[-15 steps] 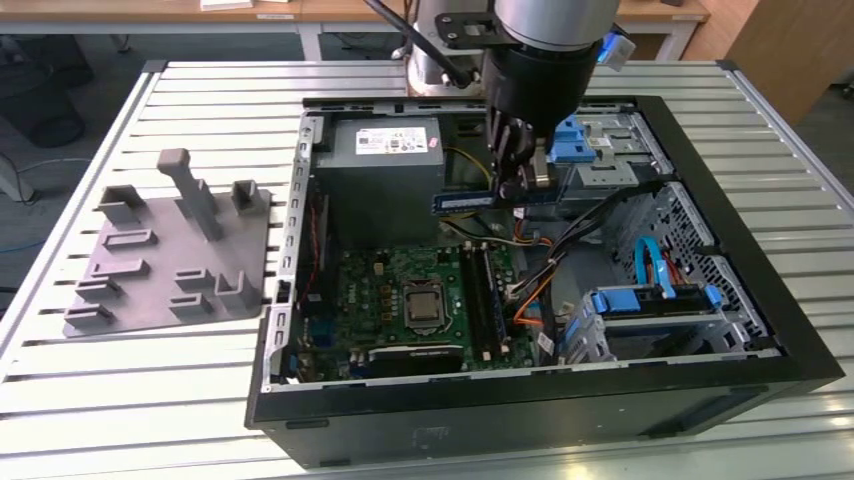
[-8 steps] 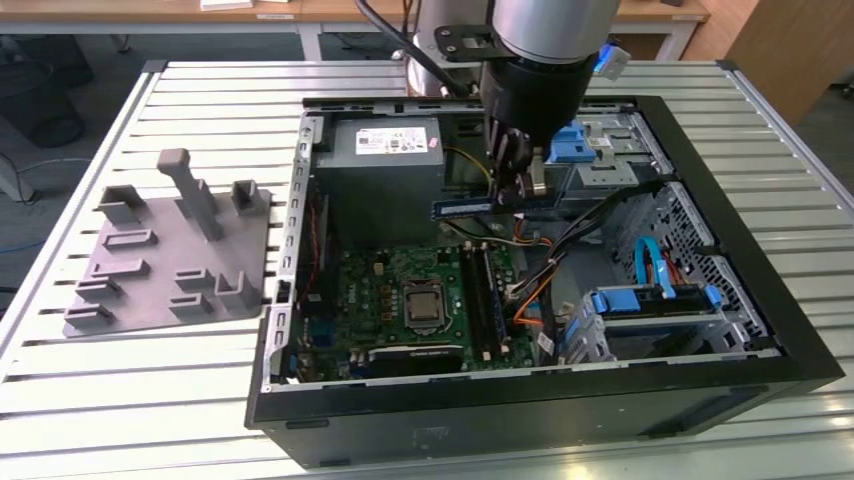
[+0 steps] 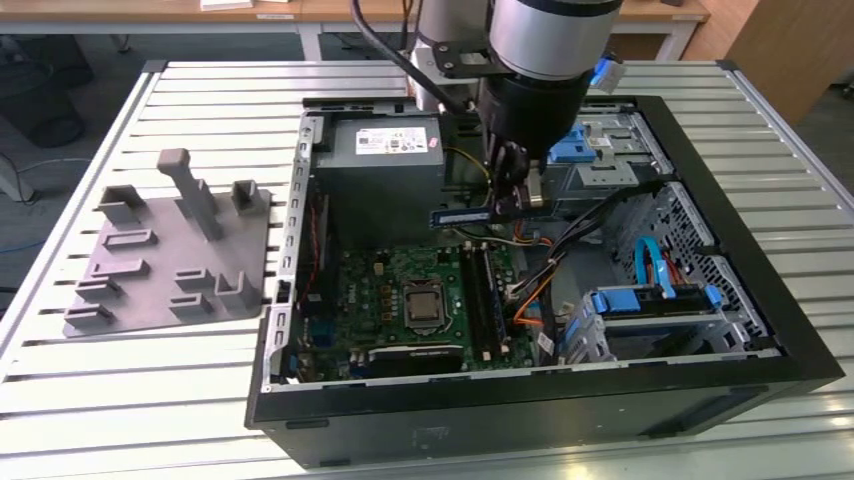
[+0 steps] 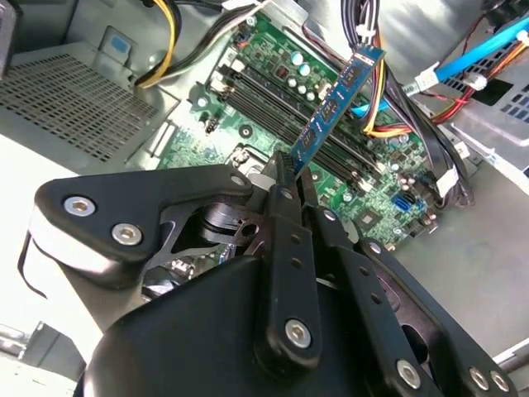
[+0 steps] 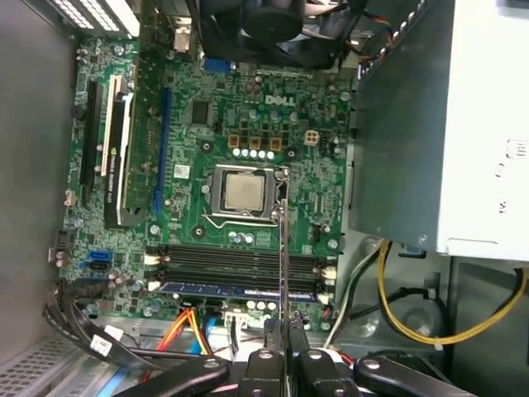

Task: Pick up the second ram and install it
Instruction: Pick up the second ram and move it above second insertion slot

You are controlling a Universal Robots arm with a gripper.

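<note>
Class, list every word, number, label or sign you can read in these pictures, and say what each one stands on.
Power supply, white label: print too small to read.
Motherboard: a white maker's mark, not quoted, and tiny markings too small to read.
Ram, held in the gripper: markings too blurred to read.

Pale slatted metal bench [image 3: 147, 400] carrying two things. Grey plastic tray [image 3: 160, 315] with upright blocks lying flat on slats, toward exterior view's left. Open black computer case [image 3: 534, 415] lying on its side just beside tray, toward exterior view's right, open side facing up, taking up most of bench.
</note>
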